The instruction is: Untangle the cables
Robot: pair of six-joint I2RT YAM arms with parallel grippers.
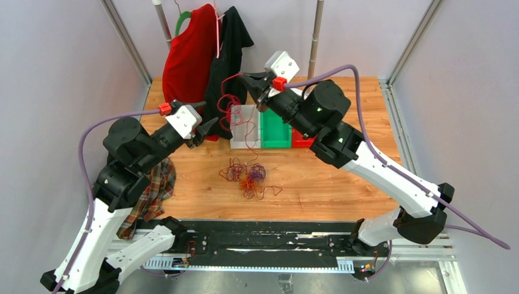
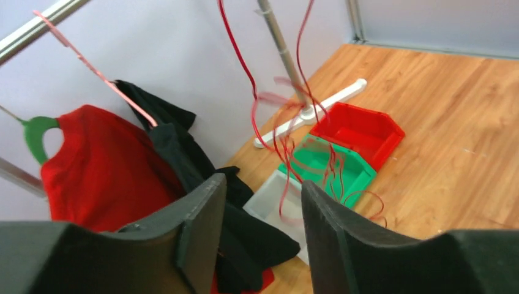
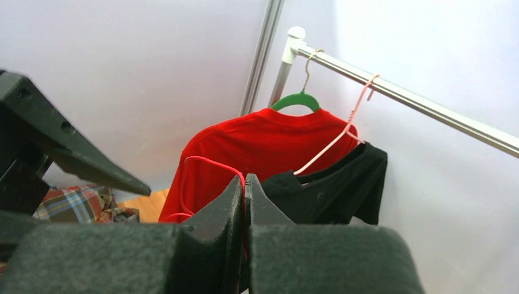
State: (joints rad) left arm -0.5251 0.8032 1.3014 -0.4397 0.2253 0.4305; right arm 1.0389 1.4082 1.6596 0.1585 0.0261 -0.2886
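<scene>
Pinching a thin red cable (image 1: 226,103) between its closed fingers, your right end effector (image 1: 249,77) sits raised at the far middle of the scene; the strand hangs down over a clear plastic bin (image 1: 243,131). Your left end effector (image 1: 213,125) stands partly open and empty, just left of that strand. The other red, orange and purple wires (image 1: 248,174) lie tangled on the wooden tabletop (image 1: 343,184), near the centre.

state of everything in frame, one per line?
right gripper: shut on red cable, raised
red cable: pinched, hanging in loops toward the tangle
cable tangle: knotted, lying on table
left gripper: open, holding nothing
red bin: upright, empty
green bin: upright, empty
red shirt: on green hanger
black shirt: on pink hanger
plaid cloth: crumpled on table
</scene>
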